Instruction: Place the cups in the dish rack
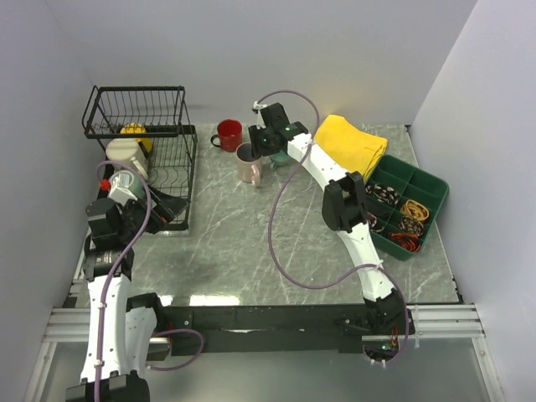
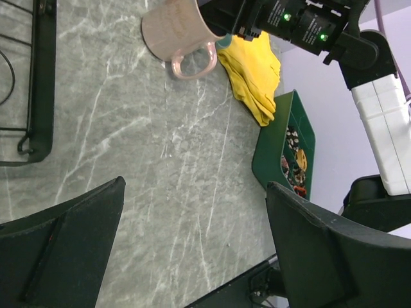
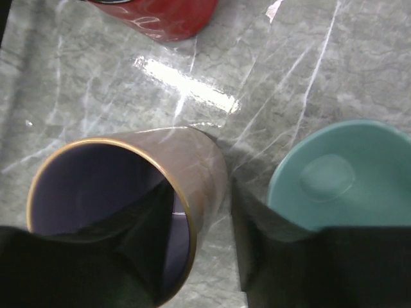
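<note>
The pinkish-beige mug with purple inside (image 3: 122,192) stands upright on the marble table, seen too in the top view (image 1: 249,164) and the left wrist view (image 2: 176,29). My right gripper (image 3: 202,206) is open and straddles its wall: one finger inside, the other outside between it and the small teal mug (image 3: 340,176). The red mug (image 1: 229,134) stands just behind. The black wire dish rack (image 1: 180,172) at far left holds the yellow mug (image 1: 135,134) and cream mug (image 1: 126,153). My left gripper (image 2: 194,192) is open and empty beside the rack (image 1: 167,205). I cannot make out the grey-green mug.
A folded yellow cloth (image 1: 352,142) lies at the back right. A green compartment tray (image 1: 406,205) with small items sits at the right edge. The right arm stretches diagonally across the table (image 1: 347,209). White walls close in the back and sides.
</note>
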Robot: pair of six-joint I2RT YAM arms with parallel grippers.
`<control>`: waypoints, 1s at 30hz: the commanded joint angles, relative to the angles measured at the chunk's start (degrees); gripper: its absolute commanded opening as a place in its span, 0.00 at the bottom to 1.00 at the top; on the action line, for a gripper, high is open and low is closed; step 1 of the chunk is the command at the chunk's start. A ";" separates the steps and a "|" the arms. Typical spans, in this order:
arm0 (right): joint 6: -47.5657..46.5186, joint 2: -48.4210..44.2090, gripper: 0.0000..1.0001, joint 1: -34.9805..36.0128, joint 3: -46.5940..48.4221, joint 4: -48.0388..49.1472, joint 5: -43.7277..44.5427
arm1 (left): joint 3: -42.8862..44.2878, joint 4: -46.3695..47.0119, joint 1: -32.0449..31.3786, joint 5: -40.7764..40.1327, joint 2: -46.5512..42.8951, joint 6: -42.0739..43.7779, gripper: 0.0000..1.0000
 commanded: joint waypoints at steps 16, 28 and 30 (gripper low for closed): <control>7.78 -12.80 0.00 1.35 -6.12 4.40 -7.03 | -5.88 18.23 -1.67 10.40 -3.02 -18.94 0.96; 15.51 -37.66 0.00 -4.70 -20.26 16.59 -20.74 | -4.66 43.37 -16.51 5.59 1.36 -38.29 0.96; 17.97 -40.85 0.00 -6.72 -24.40 19.07 -23.37 | -2.29 44.35 -19.77 3.30 2.86 -39.08 0.96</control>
